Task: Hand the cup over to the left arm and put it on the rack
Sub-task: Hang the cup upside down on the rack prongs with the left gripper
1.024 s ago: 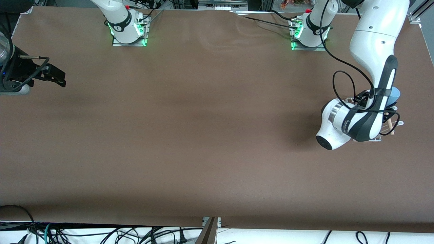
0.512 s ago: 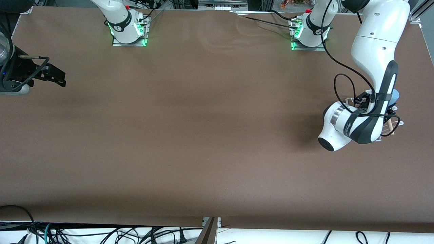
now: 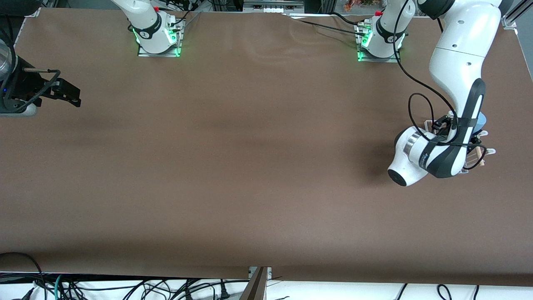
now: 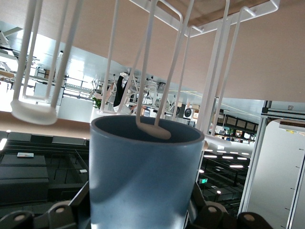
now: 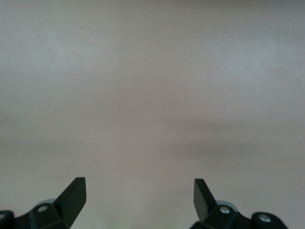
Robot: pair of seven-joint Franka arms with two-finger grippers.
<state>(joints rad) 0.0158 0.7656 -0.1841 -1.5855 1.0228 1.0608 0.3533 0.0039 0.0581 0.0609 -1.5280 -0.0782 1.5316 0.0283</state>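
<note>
Front view – left arm hides cup, rack.

Brown table cover fills most of front view, matte, faint wrinkles near top centre. Soft shadow bands cross middle. Tangled black cables along bottom edge over white floor strip. Aluminium framing at top right corner. Left wrist view: bright ceiling strip lights, white wall panel.

Light-blue cup, white wire rack, plain brown table, black hand fingers.
</note>
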